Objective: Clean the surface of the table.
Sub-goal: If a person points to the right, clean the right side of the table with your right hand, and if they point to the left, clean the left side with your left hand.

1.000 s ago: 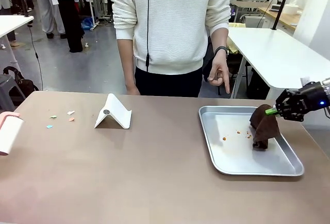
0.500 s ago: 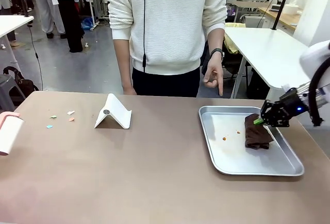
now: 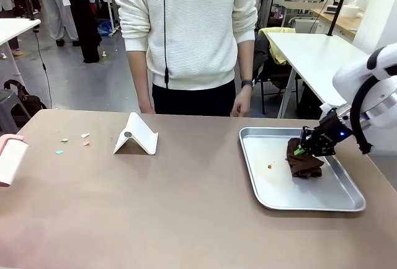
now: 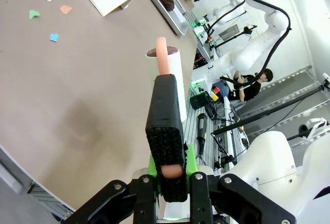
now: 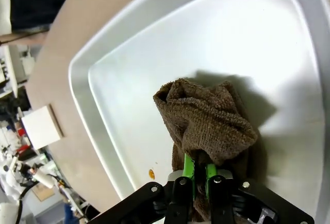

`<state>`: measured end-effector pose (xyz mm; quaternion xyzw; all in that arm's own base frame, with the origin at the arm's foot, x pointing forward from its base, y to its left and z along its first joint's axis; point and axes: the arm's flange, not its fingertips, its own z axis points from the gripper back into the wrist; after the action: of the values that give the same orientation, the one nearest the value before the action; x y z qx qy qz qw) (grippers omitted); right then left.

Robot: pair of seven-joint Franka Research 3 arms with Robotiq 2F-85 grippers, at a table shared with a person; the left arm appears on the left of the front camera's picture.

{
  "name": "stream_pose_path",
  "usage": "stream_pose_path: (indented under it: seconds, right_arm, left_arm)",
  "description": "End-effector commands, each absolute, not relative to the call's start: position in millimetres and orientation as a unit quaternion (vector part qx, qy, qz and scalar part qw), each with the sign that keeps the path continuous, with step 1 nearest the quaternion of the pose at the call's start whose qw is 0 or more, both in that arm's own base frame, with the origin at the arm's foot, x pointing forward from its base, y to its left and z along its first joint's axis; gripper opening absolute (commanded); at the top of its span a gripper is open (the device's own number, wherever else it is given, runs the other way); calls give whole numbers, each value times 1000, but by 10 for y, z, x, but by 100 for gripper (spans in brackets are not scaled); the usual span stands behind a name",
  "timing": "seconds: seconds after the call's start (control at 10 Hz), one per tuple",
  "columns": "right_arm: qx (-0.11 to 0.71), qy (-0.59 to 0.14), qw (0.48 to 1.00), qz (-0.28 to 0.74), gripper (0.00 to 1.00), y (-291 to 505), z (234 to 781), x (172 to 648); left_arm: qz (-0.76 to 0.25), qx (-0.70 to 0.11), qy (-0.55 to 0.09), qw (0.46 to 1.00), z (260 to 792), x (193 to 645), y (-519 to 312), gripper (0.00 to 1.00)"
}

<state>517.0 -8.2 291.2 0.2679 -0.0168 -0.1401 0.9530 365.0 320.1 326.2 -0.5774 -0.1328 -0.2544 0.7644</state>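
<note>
The brownish table carries a silver tray at its right. My right gripper is low inside the tray, shut on a bunched brown cloth that rests on the tray floor. The right wrist view shows that gripper pinching the cloth over the tray. One orange crumb lies left of the cloth. My left gripper is shut on a roller with a black grip, pink handle and white roll, held over the table's left edge.
Small coloured paper scraps lie at the table's far left. A white folded stand sits left of centre. A person in a white sweater stands at the far edge, one hand hanging near the tray's far corner.
My right gripper moved left and down across the tray, dragging the cloth from hanging to bunched on the tray floor. Fewer crumbs show. The person stepped left and lowered the pointing hand.
</note>
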Motion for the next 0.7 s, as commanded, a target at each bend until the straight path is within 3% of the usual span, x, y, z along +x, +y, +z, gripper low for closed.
stream_pose_path:
  seconds: [0.0, 0.6]
  right_arm:
    - [251, 1, 959, -129, 9, 100, 2871, 5190]
    - [260, 40, 965, -19, 9, 829, 2844, 5005]
  left_arm:
    - [-253, -576, -127, 767, 3306, 3600, 3158, 0]
    - [-253, -576, -127, 767, 3306, 3600, 3158, 0]
